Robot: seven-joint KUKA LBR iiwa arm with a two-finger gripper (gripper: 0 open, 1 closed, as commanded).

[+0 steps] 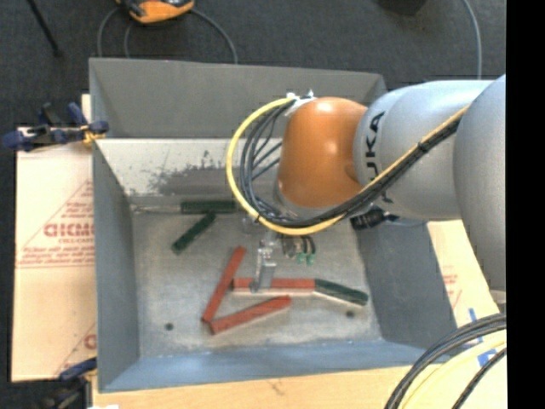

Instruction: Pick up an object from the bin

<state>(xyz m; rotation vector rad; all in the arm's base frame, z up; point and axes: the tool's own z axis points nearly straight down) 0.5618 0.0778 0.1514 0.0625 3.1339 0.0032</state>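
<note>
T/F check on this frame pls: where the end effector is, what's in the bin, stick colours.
1. The end effector is above the red sticks near the middle of the bin. True.
2. Two dark green sticks lie toward the back left. True.
3. Every stick in the bin is red. False: several are green, and one green stick lies right of the red ones.
4. The end effector is over the front left corner. False: it is over the middle.

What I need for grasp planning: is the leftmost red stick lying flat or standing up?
Lying flat: the leftmost red stick stretches full-length along the bin floor.
</note>
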